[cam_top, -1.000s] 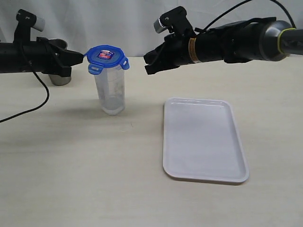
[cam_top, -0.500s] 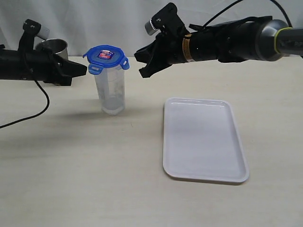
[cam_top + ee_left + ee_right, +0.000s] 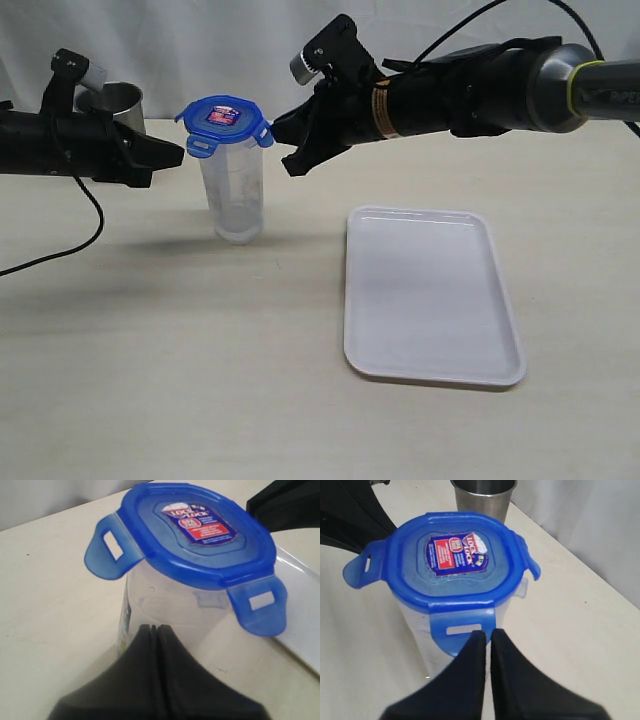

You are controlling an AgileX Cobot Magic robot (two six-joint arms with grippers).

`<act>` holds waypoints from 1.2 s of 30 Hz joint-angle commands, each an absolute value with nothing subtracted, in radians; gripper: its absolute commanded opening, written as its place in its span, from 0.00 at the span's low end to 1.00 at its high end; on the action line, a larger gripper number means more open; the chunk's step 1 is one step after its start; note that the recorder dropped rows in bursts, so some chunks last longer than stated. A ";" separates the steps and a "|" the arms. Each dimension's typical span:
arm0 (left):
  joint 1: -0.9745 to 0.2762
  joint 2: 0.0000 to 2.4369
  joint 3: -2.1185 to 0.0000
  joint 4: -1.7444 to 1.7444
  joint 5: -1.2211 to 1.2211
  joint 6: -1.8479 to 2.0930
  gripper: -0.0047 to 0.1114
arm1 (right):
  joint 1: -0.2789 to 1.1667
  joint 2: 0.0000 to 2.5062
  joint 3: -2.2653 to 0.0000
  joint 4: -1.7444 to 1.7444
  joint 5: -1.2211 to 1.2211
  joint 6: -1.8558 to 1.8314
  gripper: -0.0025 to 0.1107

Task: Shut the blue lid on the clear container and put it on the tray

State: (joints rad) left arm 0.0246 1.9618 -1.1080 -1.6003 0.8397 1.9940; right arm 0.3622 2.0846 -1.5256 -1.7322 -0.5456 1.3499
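Flanking claws: left claw (image 3: 154,628) and right claw (image 3: 484,634) sit on opposite sides of the clear container (image 3: 236,200), near its top; contact cannot be confirmed.
Claw state: both have their fingers pressed together or nearly so, with nothing held.
Blue lid (image 3: 224,120): seated on the container rim. Most flaps splay outward and are judged unlatched; the flap facing the right claw hangs lower.
Container position: upright on the tabletop (image 3: 150,350), toward the far edge, left of the middle.
Steel cup (image 3: 120,100): by the far left corner, behind the left arm.
Tray (image 3: 420,213): right of the middle, toward the near edge, well apart from the container.
Step in hand: snapping the flaps down.
Method advised: brace one side with one claw tip while the other presses a flap down and inward.
Hazard: a sideways shove would likely tip this tall, narrow container.
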 commanded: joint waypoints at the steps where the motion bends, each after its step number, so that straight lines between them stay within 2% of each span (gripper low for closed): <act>1: 0.023 1.962 -1.107 -1.615 0.853 1.991 0.04 | 0.363 2.078 -1.522 -1.744 -0.551 1.373 0.06; 8: 0.023 1.962 -1.107 -1.615 0.853 1.991 0.04 | 0.363 2.079 -1.522 -1.714 -0.439 1.350 0.06; 15: 0.023 1.962 -1.107 -1.615 0.859 1.991 0.04 | 0.363 2.081 -1.522 -1.602 -0.448 1.272 0.06; 36: 0.023 1.962 -1.107 -1.615 0.859 1.991 0.04 | 0.363 2.108 -1.522 -1.589 -0.546 1.300 0.06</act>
